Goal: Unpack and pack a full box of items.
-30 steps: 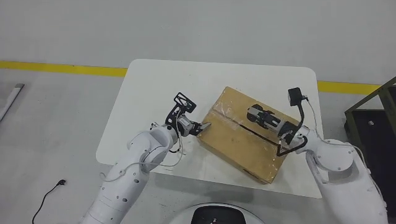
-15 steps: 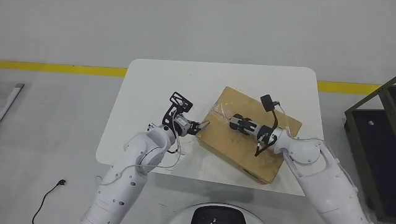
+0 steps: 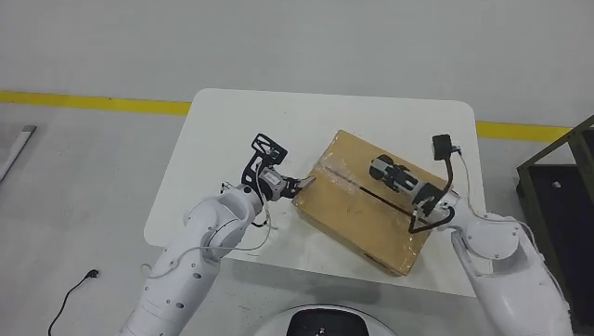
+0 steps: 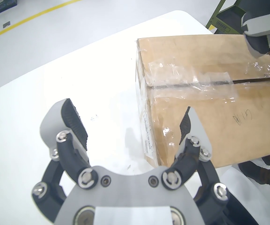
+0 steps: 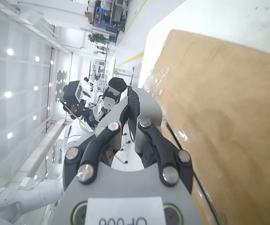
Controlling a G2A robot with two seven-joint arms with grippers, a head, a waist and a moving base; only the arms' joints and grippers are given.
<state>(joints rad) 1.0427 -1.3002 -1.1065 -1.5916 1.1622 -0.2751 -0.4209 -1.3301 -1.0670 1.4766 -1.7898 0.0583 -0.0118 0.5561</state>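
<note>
A closed cardboard box (image 3: 367, 208) lies on the white desk (image 3: 241, 132), turned askew to the desk's edges. Its top flaps meet in a seam (image 4: 254, 80) covered with crinkled clear tape (image 4: 191, 83). The left hand (image 3: 302, 184) is at the box's short end, by the corner nearest that arm. Its fingers (image 4: 74, 122) are spread wide and hold nothing, one in front of the box's side and the other over bare desk just beside the box; whether either touches the cardboard cannot be told. The right hand (image 3: 379, 169) lies over the top of the box, on the far side of the taped seam and toward the end away from the left hand. Its fingers (image 5: 146, 108) are drawn together with nothing between them.
</note>
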